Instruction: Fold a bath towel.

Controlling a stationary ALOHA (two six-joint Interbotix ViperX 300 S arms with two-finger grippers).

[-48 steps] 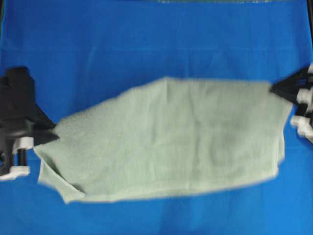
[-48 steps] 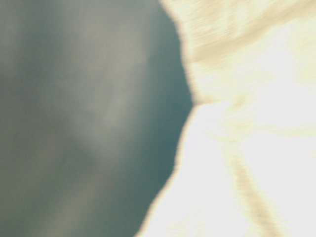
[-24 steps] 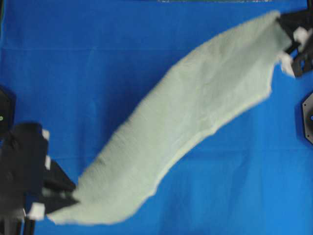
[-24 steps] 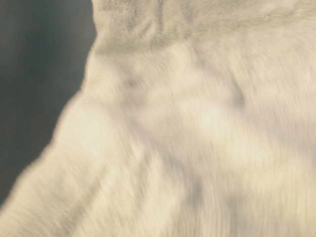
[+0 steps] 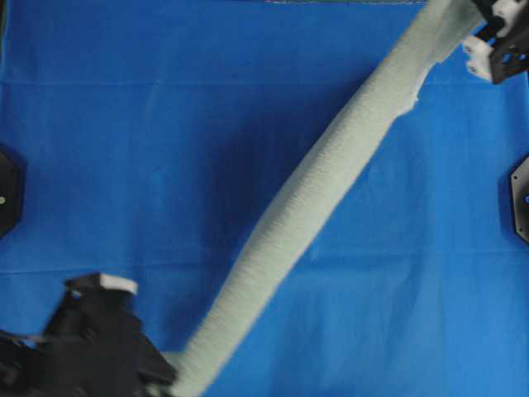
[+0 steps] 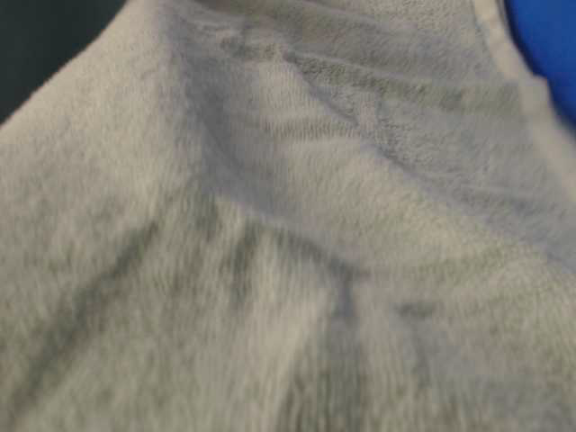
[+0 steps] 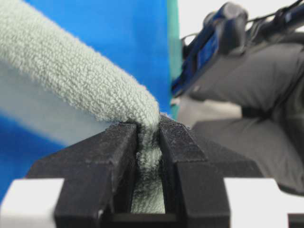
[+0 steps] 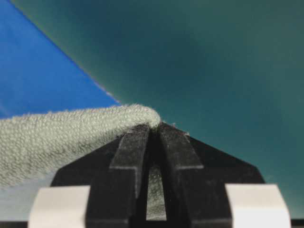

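The pale sage-green bath towel (image 5: 314,198) hangs stretched in the air as a narrow diagonal band from bottom left to top right over the blue cloth surface (image 5: 165,124). My left gripper (image 5: 165,376) is shut on its lower end at the bottom edge; the wrist view shows terry cloth pinched between the jaws (image 7: 149,135). My right gripper (image 5: 473,16) is shut on the upper end at the top right; cloth shows between its jaws (image 8: 154,126). The towel (image 6: 288,234) fills the table-level view.
A black arm base (image 5: 521,198) sits at the right edge and another (image 5: 8,192) at the left edge. The blue cloth's far edge meets a teal surface (image 8: 213,61). Dark equipment (image 7: 247,76) stands beyond the table in the left wrist view.
Both grippers lifted the towel off the cloth. The left moved toward the bottom edge, the right toward the top right corner, pulling the towel from a spread sheet into a taut narrow band.
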